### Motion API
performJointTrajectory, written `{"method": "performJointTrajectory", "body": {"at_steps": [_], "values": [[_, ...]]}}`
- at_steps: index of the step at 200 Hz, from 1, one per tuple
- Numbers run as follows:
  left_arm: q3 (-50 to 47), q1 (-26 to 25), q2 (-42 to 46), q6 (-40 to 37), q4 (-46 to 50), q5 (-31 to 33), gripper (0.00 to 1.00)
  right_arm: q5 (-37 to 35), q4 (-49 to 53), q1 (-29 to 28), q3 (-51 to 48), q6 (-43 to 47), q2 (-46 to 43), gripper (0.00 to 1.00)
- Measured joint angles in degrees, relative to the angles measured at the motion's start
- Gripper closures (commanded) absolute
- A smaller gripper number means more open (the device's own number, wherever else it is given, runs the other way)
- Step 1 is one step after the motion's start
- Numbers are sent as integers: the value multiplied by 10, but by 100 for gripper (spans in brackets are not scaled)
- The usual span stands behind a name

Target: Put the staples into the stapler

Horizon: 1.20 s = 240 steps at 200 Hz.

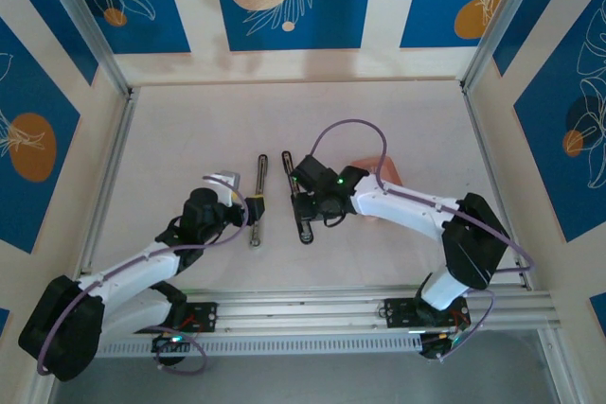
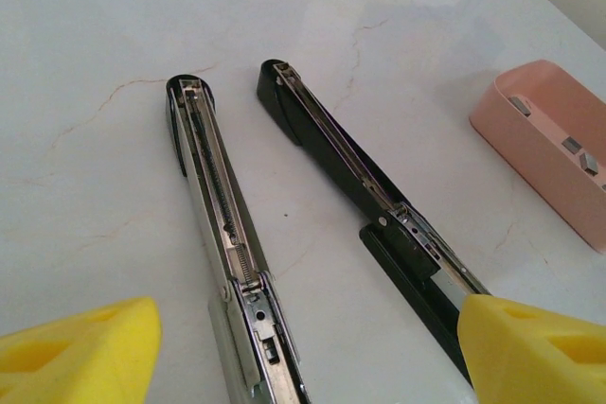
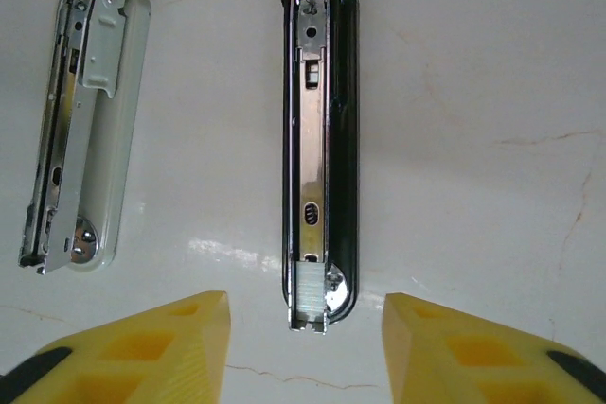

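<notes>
My right fingers [image 3: 189, 338] gape empty astride the nose of the long black stapler [image 3: 320, 139] opened flat on the white tabletop [image 3: 473, 92], left fingers [image 2: 85, 347] likewise spread, and a dull-grey staple strip [image 3: 307, 292] seems seated in its channel, so only closing remains, I judge.

- No text, brand, number or sign is legible on the black stapler [image 3: 320, 139] or the pale stapler [image 3: 123, 139].
- The pink tray [image 2: 540, 153] and the blue wall panels [image 1: 331, 7] carry no readable lettering.
</notes>
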<state>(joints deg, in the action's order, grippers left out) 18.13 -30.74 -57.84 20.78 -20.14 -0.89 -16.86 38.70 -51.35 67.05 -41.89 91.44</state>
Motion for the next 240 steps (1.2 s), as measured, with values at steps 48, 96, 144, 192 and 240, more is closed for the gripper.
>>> {"method": "performJointTrajectory", "body": {"at_steps": [48,96,144,192,240], "values": [[0,0,0,14,0,-6,17,16,36,6,89,34,112,48],[-2,0,5,27,0,-6,17,17,52,36,137,58,173,48],[-6,0,5,48,1,-6,16,24,40,59,139,72,192,49],[-36,0,-11,116,18,-18,17,35,23,78,146,89,199,49],[-37,0,-28,154,26,-56,17,36,14,108,148,106,202,49]]}}
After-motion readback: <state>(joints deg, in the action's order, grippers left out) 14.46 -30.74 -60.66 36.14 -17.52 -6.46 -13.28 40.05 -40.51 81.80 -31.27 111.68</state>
